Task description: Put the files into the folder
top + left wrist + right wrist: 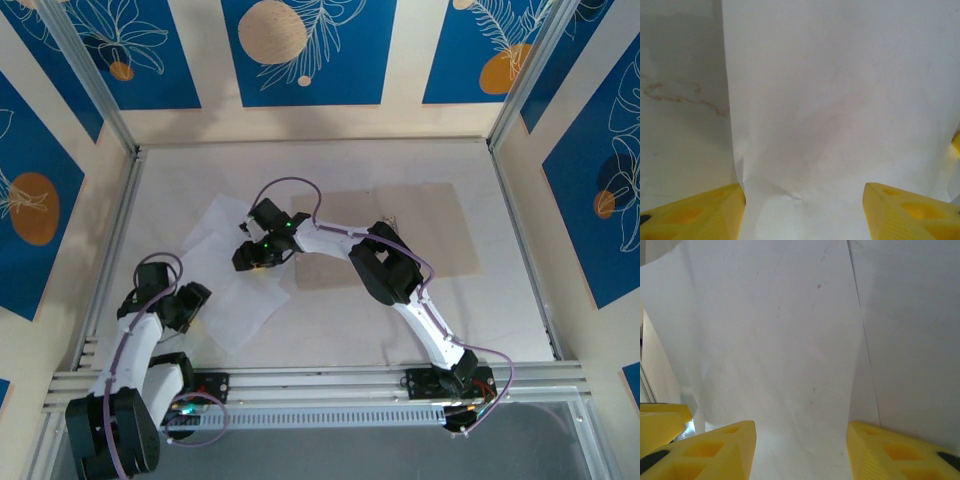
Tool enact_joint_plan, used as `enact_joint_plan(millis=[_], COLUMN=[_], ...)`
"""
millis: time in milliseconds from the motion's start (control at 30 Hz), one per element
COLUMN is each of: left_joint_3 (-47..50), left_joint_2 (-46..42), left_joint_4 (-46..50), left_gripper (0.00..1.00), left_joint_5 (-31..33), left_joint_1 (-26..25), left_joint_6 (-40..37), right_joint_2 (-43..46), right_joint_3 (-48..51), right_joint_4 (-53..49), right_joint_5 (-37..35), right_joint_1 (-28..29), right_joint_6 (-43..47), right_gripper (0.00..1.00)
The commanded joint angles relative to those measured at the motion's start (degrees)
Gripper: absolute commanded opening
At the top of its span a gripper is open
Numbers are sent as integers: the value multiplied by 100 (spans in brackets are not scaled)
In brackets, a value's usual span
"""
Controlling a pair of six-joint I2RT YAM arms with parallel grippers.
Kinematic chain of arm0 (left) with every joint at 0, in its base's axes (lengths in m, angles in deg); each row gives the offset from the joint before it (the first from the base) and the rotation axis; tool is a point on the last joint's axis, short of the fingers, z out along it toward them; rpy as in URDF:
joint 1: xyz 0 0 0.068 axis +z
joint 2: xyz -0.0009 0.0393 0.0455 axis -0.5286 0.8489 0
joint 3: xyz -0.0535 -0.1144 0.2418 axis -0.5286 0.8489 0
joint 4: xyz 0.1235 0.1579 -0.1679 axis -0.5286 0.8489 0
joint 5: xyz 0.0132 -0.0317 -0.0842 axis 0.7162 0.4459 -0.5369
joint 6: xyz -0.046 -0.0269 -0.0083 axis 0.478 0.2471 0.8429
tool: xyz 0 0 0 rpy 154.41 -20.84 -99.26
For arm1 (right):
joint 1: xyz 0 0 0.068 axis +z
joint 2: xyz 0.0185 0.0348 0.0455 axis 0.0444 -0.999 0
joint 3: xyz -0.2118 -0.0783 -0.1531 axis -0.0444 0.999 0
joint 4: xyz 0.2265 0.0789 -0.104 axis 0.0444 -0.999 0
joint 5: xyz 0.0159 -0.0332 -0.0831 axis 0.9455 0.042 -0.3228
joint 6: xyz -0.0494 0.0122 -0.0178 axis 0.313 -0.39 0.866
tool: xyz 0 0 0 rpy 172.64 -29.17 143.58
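Left wrist: files [840,100] under parted jaws

Near-left part of the folder [430,225] behind the right arm [385,265]; files [235,310] partly beneath the right end effector [248,260].

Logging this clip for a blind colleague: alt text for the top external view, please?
White sheets lie overlapping left of centre on the table, a flat tan folder to their right. The right gripper reaches across over the sheets; the left gripper sits at their near-left edge.
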Motion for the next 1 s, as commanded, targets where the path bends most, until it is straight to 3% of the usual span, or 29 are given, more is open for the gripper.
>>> enact_joint_plan(millis=[0, 567, 967], left_joint_3=[91, 123, 240], left_joint_2=[-89, -159, -188], left_joint_4=[311, 486, 162], left_gripper=[64, 67, 56], left_joint_5=[41, 352, 177], left_joint_1=[79, 80, 77], left_joint_6=[109, 150, 109], right_joint_2=[17, 17, -1], right_joint_3=[210, 236, 235], right_joint_4=[-244, -241, -244], right_joint_5=[95, 92, 95], right_joint_1=[-16, -37, -46], right_joint_6=[-107, -118, -117], right_gripper=[52, 52, 52])
